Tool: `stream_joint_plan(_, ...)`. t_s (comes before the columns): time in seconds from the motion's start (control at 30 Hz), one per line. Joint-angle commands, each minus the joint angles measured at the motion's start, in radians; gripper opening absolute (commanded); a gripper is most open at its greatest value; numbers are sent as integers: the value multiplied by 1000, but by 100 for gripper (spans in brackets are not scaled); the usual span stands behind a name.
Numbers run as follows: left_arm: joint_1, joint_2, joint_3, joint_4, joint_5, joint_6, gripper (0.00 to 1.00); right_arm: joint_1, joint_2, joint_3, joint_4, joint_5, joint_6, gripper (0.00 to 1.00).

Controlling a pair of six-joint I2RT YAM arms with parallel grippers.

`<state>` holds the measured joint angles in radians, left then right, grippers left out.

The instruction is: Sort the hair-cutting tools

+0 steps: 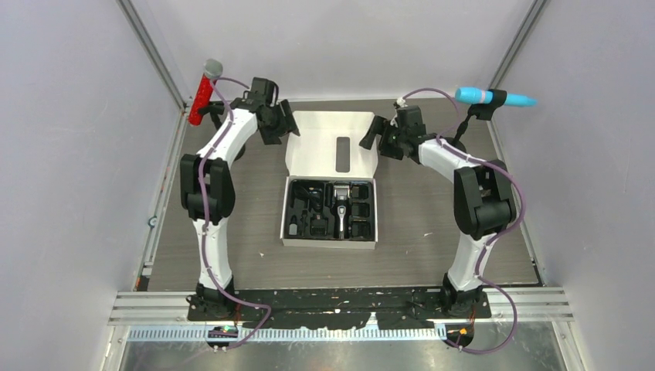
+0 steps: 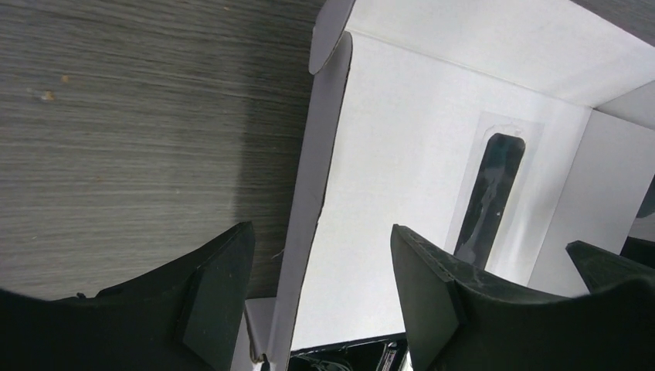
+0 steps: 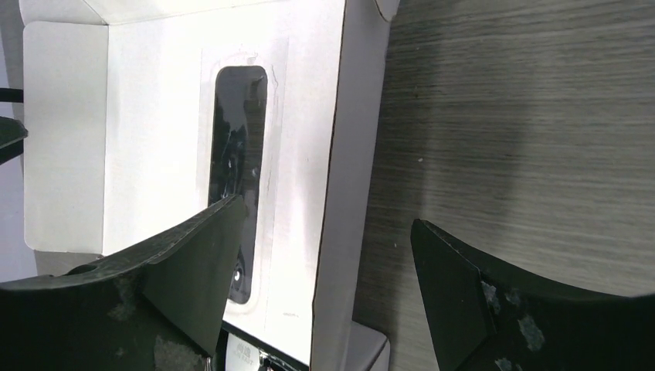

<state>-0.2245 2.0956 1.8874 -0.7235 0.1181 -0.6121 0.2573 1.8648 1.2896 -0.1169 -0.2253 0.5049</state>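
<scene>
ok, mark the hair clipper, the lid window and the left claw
hair clipper point(image 1: 341, 212), top view, middle of its body.
lid window point(image 2: 490, 193), left wrist view, centre of the dark pane.
left claw point(image 2: 320, 247), left wrist view, midway between its fingertips.

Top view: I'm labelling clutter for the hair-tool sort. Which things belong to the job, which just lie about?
Job: slim black-and-silver electric hair clipper; small black plastic comb attachments.
Lying about: red glittery microphone; blue microphone; white cardboard box.

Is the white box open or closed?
Open. The white box has its lid flipped back and propped up, and the hair clipper shows inside.
</scene>
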Motion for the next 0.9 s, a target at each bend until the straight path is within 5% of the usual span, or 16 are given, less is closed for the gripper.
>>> stream_joint_plan(0.0,6,43,63,-55,131,6,67,-3,40,61,66,-86,23,89)
stream_joint_plan(0.3,6,-63,-30,49,263,-11,67,-3,-21,42,112,-169,34,89)
stream_joint_plan(0.87,4,-459,-477,371,409,-75,67,35,-275,-139,225,-252,-2,88)
